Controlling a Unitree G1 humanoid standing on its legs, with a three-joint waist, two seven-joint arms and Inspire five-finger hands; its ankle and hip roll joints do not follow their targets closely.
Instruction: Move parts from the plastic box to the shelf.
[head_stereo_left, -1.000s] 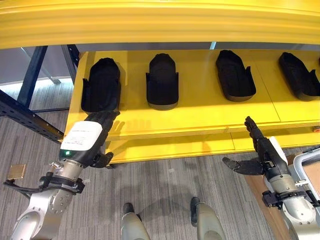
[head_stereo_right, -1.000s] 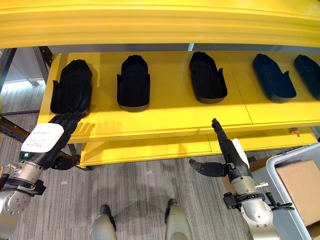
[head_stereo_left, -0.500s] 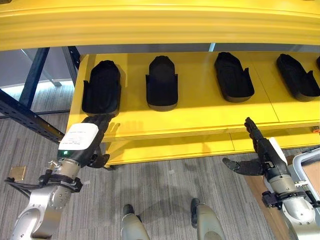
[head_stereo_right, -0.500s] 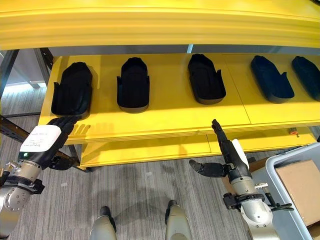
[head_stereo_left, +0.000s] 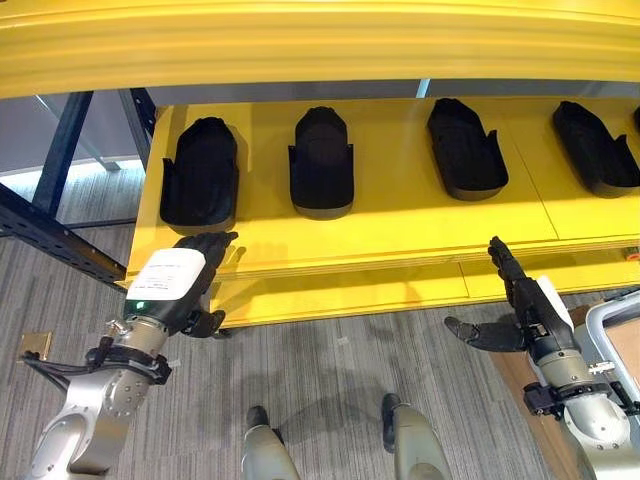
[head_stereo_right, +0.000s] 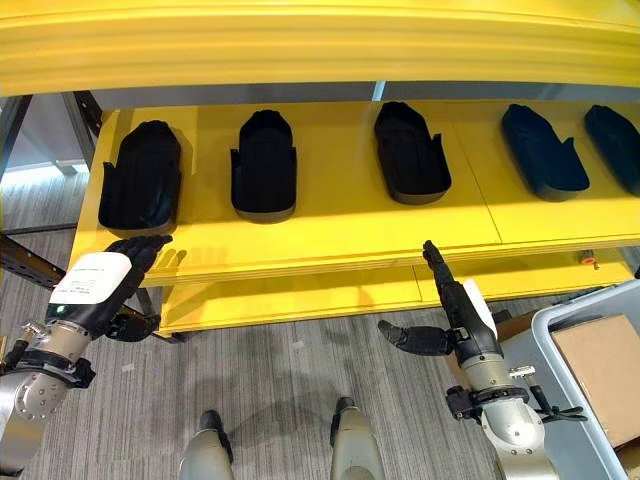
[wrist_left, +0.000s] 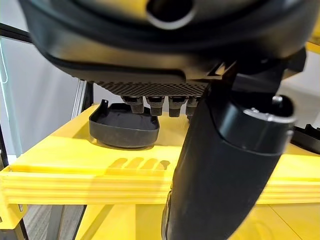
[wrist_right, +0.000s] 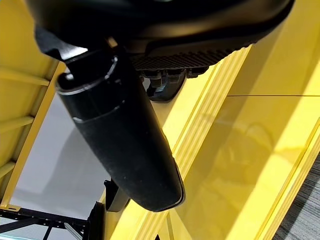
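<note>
Several black moulded parts lie in a row on the yellow shelf (head_stereo_left: 400, 225): the leftmost part (head_stereo_left: 200, 172), a second part (head_stereo_left: 321, 163), a third part (head_stereo_left: 466, 150) and a fourth part (head_stereo_left: 594, 148). My left hand (head_stereo_left: 180, 280) hangs just in front of the shelf's front edge, below the leftmost part (wrist_left: 125, 126), fingers straight, holding nothing. My right hand (head_stereo_left: 520, 300) is raised before the shelf edge at the right, fingers extended and thumb spread, empty. The grey plastic box (head_stereo_right: 560, 345) stands at the lower right.
A lower yellow shelf board (head_stereo_left: 340, 295) sits under the main one. Dark steel frame posts (head_stereo_left: 60, 150) stand at the left. A brown cardboard piece (head_stereo_right: 600, 375) lies in the box. Grey carpet floor (head_stereo_left: 330, 380) spreads below.
My left hand has drawn back a little from the leftmost part and sits lower before the shelf edge. The right hand has stayed in place.
</note>
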